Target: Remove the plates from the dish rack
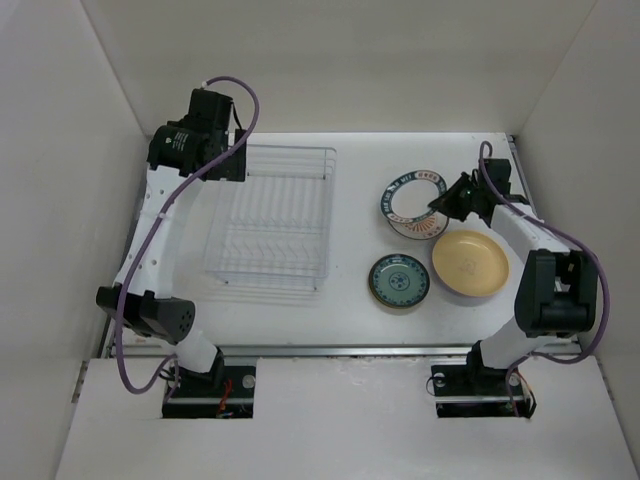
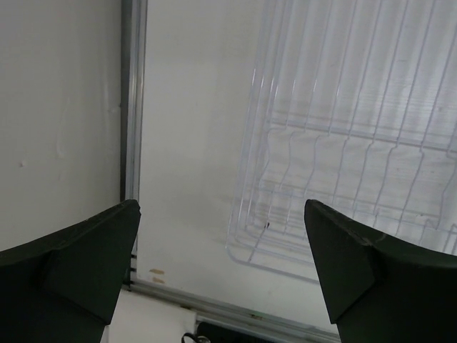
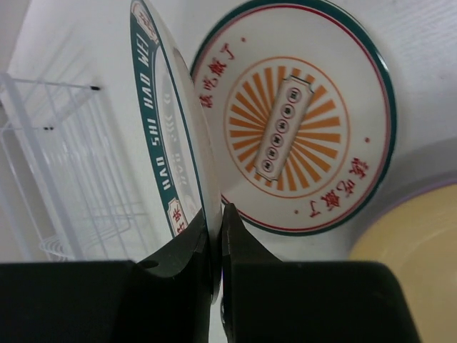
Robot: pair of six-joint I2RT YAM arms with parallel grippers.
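Observation:
The white wire dish rack (image 1: 270,215) stands empty at the table's left-middle; it also shows in the left wrist view (image 2: 357,143) and in the right wrist view (image 3: 64,179). My right gripper (image 1: 447,203) (image 3: 216,218) is shut on the rim of the white plate with the dark green rim (image 1: 412,194) (image 3: 168,128), holding it tilted over a white plate with red marks and orange rays (image 1: 422,229) (image 3: 300,121). A teal patterned plate (image 1: 399,281) and a pale yellow plate (image 1: 470,262) (image 3: 414,286) lie flat nearby. My left gripper (image 1: 222,158) (image 2: 221,207) is open and empty above the rack's far left corner.
A lavender edge (image 1: 462,291) shows under the yellow plate. White walls enclose the table on the left, back and right. A metal rail (image 2: 132,107) runs along the table's left edge, close to the rack.

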